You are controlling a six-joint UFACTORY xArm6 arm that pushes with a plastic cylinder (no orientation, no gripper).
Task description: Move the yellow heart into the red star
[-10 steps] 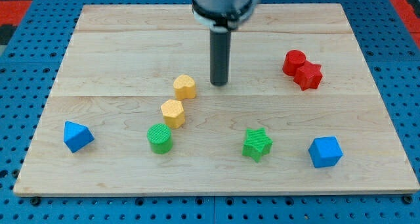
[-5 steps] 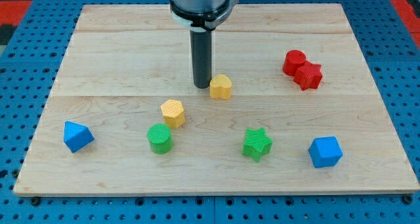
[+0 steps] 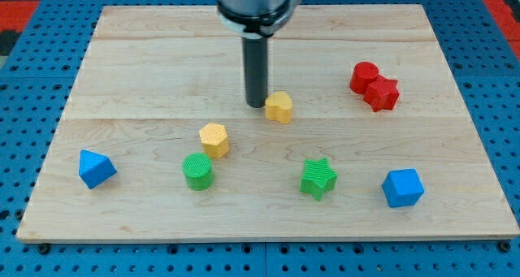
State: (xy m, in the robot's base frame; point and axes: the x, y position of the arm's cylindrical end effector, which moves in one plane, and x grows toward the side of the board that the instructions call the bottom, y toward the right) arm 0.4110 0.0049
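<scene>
The yellow heart [image 3: 279,107] lies near the middle of the wooden board [image 3: 146,49]. My tip [image 3: 257,106] stands right against the heart's left side. The red star [image 3: 382,93] lies far to the view's right, touching a red cylinder [image 3: 364,76] at its upper left. A wide gap of bare board separates the heart from the star.
A yellow hexagon [image 3: 214,139] and a green cylinder [image 3: 197,170] lie below and left of my tip. A green star [image 3: 318,178] and a blue cube [image 3: 402,188] lie toward the view's bottom right. A blue block [image 3: 96,168] lies at the bottom left.
My tip went from the heart's right side to its left and pushed it rightward, from above the yellow hexagon to the board's middle. In the last half second both moved slightly further right.
</scene>
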